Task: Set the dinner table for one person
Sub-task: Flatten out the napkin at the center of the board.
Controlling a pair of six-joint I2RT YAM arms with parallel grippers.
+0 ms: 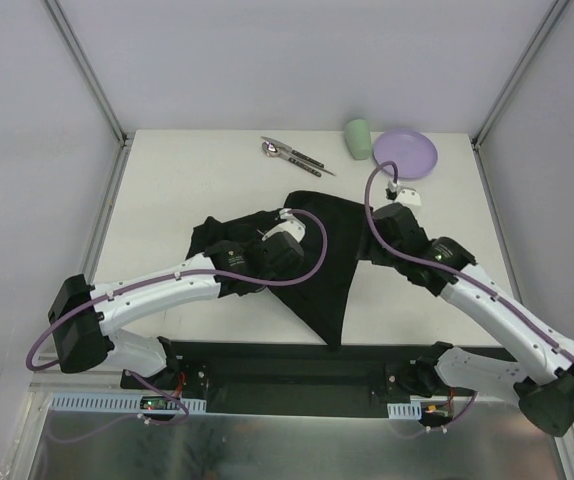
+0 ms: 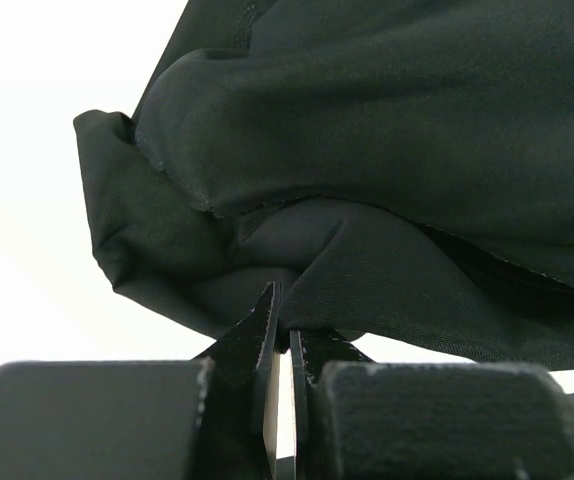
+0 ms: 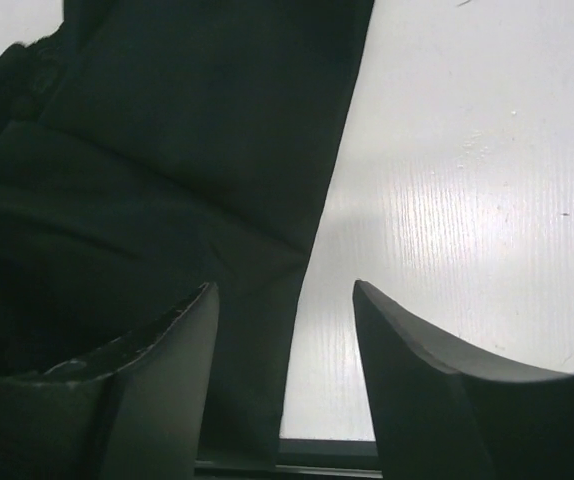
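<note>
The dinner table (image 1: 167,190) is a white tabletop with grey frame rails. A black cloth mat (image 1: 317,260) lies crumpled on its middle, bunched at the left and tapering to a point near the front edge. My left gripper (image 1: 275,226) is shut on a fold of the cloth mat (image 2: 367,180), pinched between its fingertips (image 2: 267,310). My right gripper (image 1: 373,243) is open at the mat's right edge. In the right wrist view that gripper (image 3: 285,295) straddles the cloth's edge (image 3: 257,290); its left finger (image 3: 167,370) is over cloth, its right finger over bare table (image 3: 447,200).
At the back of the table lie a spoon and two other pieces of cutlery (image 1: 295,154), a pale green cup (image 1: 357,138) and a purple plate (image 1: 405,153). Grey frame posts rise at the back corners.
</note>
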